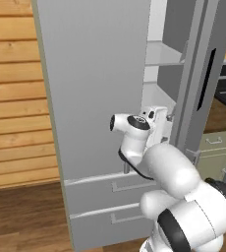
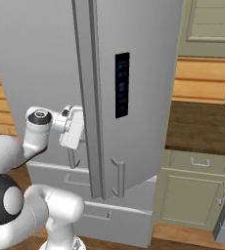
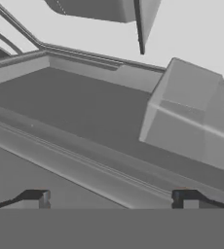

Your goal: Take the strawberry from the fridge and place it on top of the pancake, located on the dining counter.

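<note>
Fridge (image 1: 95, 88) fills the middle of both base views: tall, light grey, with two doors and two bottom drawers (image 1: 110, 197). The right door (image 2: 134, 88) stands partly ajar, and the gap between the doors shows pale grey shelves (image 1: 161, 54) inside. A narrow dark panel (image 2: 122, 85) runs down the front of the ajar door, and a bar handle (image 2: 118, 177) sits near that door's lower edge.

The white robot arm rises from the bottom of both base views and reaches toward the gap between the doors. Its hand sits at the opening, just above the top drawer. The tool (image 3: 112, 198) points at the inner side of the ajar door, with its two dark fingertips (image 3: 36, 198) spread wide apart at the bottom of the hand view and nothing between them.

The hand view looks at the grey inner face of the ajar door. A pale grey box-shaped bin is fixed to that face toward the right of the view, apart from the fingertips. No red fruit can be made out from this angle, so the strawberry's place cannot be told.

Horizontal wooden planks (image 1: 12, 98) cover the wall to the left of the fridge. To its right stand pale green cabinets (image 2: 192, 195) under a dark brown table (image 2: 202, 124).
</note>
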Motion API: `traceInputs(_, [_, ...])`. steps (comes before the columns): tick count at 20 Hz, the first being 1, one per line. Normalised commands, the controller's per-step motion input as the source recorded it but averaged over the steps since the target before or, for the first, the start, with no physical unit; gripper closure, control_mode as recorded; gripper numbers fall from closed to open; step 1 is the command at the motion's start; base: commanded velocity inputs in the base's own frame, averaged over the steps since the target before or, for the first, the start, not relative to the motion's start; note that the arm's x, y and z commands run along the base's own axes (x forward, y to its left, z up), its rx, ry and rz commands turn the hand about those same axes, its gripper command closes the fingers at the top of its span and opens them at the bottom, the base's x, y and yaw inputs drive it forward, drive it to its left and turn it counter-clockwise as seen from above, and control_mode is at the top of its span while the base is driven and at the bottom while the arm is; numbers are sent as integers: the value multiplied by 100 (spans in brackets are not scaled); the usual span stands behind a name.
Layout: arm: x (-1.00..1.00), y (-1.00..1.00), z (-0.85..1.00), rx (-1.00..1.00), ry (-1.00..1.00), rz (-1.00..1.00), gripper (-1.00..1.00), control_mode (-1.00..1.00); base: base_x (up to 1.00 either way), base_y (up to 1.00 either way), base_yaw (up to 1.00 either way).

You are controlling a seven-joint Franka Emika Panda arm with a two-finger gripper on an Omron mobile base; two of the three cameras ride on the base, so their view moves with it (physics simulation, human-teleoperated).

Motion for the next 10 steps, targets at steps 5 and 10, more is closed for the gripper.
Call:
traceInputs(5, [-86, -54, 1, 4, -7, -13, -100, -100, 0, 0, 0])
traceInputs(10, [-100, -65, 7, 1, -13, -14, -100, -100, 0, 0, 0])
